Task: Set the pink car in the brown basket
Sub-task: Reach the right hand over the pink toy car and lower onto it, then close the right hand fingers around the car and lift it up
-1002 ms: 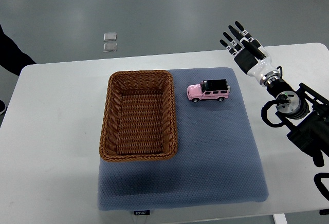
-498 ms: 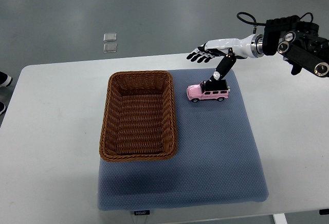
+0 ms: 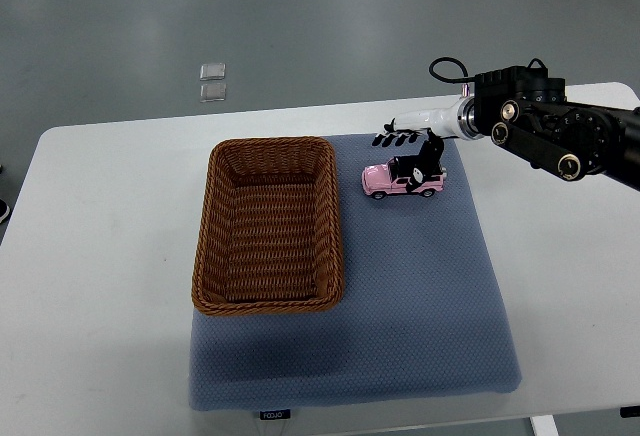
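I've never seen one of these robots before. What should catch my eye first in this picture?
Probably the right hand, reaching in from the right edge and coming down over the little pink car on the blue-grey mat. Whether it grips the car yet is unclear. Just left of the car sits the big brown basket, woven and with nothing inside.

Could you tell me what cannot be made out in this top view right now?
- Whether the right hand grips the pink car: its thumb overlaps the roof, but contact is unclear.
- The car's far side, hidden by that hand.
- The two small clear items on the floor: too small to identify.
- The mat label: too small to read.
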